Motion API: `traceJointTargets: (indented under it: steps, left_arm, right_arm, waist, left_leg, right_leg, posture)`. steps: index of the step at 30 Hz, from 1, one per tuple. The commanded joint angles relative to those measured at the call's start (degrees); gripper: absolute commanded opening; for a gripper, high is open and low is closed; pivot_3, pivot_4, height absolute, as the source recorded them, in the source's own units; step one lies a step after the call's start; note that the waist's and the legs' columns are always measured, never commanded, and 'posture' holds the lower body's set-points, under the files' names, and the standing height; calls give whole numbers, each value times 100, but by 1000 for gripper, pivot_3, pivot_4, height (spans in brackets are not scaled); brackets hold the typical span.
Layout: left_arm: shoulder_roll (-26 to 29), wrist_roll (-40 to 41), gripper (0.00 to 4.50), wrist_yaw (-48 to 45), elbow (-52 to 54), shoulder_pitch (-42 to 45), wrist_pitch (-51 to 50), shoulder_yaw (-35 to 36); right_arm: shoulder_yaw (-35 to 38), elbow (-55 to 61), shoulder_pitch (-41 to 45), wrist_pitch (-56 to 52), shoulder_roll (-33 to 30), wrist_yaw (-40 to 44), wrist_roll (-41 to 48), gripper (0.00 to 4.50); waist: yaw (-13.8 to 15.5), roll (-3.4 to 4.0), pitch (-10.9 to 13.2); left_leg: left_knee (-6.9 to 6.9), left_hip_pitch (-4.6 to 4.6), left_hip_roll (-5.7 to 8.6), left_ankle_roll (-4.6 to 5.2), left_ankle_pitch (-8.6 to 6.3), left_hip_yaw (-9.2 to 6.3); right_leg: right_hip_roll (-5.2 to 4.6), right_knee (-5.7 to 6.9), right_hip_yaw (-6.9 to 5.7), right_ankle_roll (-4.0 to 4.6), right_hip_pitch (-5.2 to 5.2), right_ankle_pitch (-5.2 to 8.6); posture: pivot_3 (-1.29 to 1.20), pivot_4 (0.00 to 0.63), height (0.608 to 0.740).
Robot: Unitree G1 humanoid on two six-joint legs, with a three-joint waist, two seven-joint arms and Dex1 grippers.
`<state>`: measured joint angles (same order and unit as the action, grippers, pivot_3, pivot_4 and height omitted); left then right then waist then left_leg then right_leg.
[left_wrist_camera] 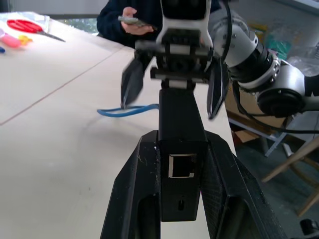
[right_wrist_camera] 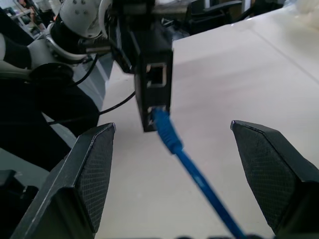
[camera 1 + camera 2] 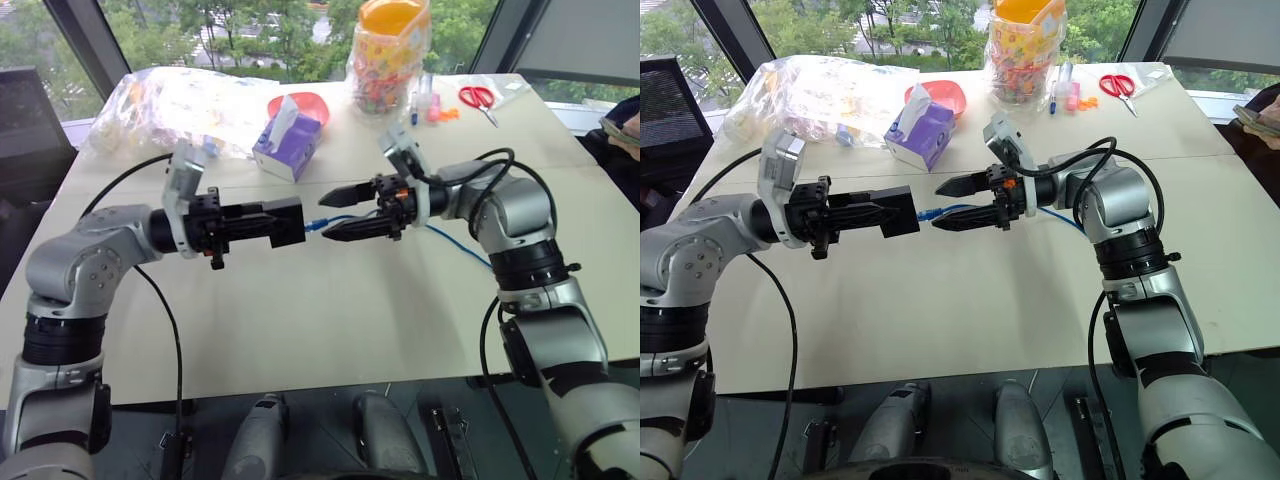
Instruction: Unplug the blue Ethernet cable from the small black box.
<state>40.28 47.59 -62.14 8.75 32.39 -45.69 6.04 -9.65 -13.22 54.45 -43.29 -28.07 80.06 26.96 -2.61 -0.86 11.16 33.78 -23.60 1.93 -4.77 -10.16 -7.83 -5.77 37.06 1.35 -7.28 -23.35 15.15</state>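
Small matte-black box (image 3: 287, 221) with open port, clamped between left fingers (image 1: 134, 199), held level above tabletop (image 3: 300, 320) middle. Blue cable (image 2: 172, 137) plugged into box's lower port, trailing toward right edge. Right gripper (image 3: 345, 212) level, facing box, fingers spread wide, straddling cable near plug without touching.

Bright daylight floods in through the windows (image 3: 250, 30) behind the table (image 3: 330, 320), leaving only soft, pale shadows on it. The clear plastic bags (image 3: 170, 105) glare white. The wrist views' backgrounds are only slightly soft, the near fingers sharp.
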Motion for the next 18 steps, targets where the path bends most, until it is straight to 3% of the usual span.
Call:
traceJointTargets:
  steps: [1,18]
  left_arm:
    - [0,15,484,18,22,109,147,181]
    - [-100,50,484,57,18,259,121,155]
  right_arm:
    - [55,362,10,-72,61,-83,169,2553]
    - [-101,726,-105,-323,264,-328,325,2553]
  waist:
    - [4,0,0]
    - [4,0,0]
  left_leg:
    - [-1,0,0,0,0,0]
    - [0,-2,0,0,0,0]
  right_leg:
    - [0,1,0,0,-1,0]
    - [0,1,0,-3,-2,-1]
  posture:
    - [0,150,726]
    - [0,150,726]
